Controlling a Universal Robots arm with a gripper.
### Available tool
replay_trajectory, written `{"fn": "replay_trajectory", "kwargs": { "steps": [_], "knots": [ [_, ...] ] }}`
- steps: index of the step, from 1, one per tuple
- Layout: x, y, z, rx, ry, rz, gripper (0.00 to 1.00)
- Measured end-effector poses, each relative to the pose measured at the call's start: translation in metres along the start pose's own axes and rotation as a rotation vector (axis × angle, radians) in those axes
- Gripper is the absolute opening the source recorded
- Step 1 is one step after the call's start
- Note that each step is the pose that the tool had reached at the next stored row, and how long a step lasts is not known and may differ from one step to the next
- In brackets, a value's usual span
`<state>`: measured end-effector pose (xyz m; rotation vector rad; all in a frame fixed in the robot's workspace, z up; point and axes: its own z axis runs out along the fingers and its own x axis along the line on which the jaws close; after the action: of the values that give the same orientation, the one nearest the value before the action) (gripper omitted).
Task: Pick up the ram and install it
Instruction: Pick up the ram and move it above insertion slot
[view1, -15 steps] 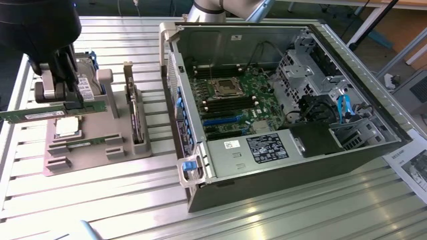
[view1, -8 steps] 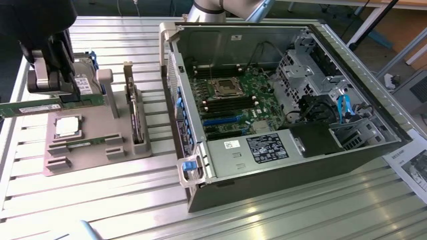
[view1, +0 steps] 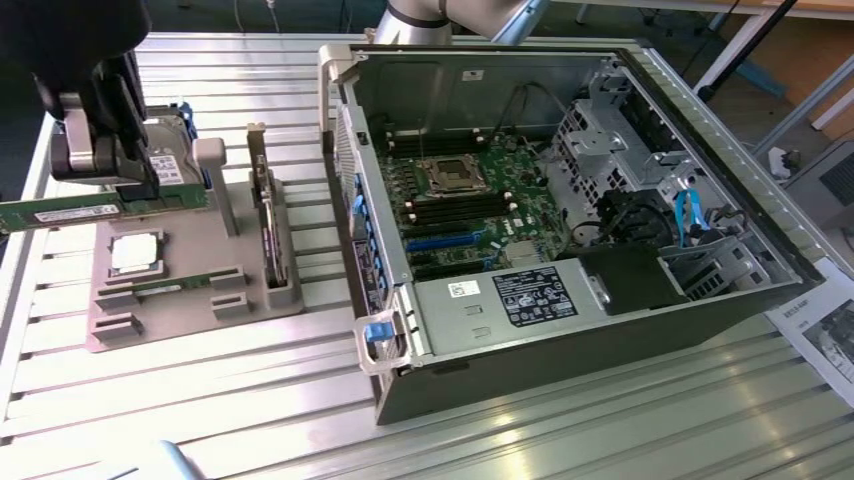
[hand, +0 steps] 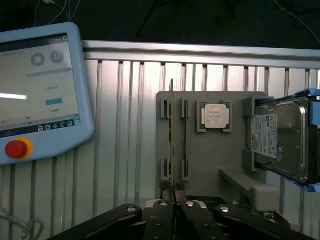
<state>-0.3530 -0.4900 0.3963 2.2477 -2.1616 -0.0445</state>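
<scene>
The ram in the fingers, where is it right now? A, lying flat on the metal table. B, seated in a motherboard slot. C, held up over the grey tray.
C: the fingers clamp the ram above the grey tray, outside the computer case.

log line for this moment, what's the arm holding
gripper | shut on long thin green ram stick | held above grey fixture tray | second ram stick in tray | not installed

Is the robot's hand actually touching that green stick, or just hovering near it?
Touching. In the wrist view the hand clamps the green stick from both sides, with no gap. The exterior view shows it held up off the grey tray.
</scene>
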Motion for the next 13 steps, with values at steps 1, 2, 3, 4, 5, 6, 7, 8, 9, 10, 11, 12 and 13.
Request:
{"fn": "replay_trajectory", "kwargs": {
  "steps": [1,2,3,4,5,6,7,8,9,10,11,12,13],
  "knots": [
    [0.0,-0.0003,-0.0001,-0.0001,0.0001,0.0,0.12],
    [0.0,-0.0013,-0.0002,-0.0002,0.0002,0.0,0.12],
    [0.0,-0.003,-0.0001,0.0,0.0001,0.0,0.12],
    [0.0,-0.0056,-0.0002,-0.0001,0.0001,0.0,0.12],
    [0.0,-0.0076,-0.0003,-0.0001,0.0001,0.0,0.12],
    [0.001,-0.0107,-0.0004,-0.0001,0.0,0.0,0.12],
    [0.001,-0.0127,-0.0005,-0.0002,0.0001,0.0,0.12],
    [0.001,-0.0158,-0.0005,0.0,-0.0001,0.0,0.12],
    [0.001,-0.018,-0.0006,-0.0001,0.0,0.0,0.12],
    [0.001,-0.0197,-0.0008,-0.0002,0.0001,0.0,0.12],
    [0.001,-0.0227,-0.0007,0.0,-0.0001,0.0,0.12],
    [0.001,-0.0247,-0.0009,-0.0001,0.0,0.0,0.12],
    [0.002,-0.0275,-0.001,-0.0002,-0.0001,0.0,0.12]
  ]
}}
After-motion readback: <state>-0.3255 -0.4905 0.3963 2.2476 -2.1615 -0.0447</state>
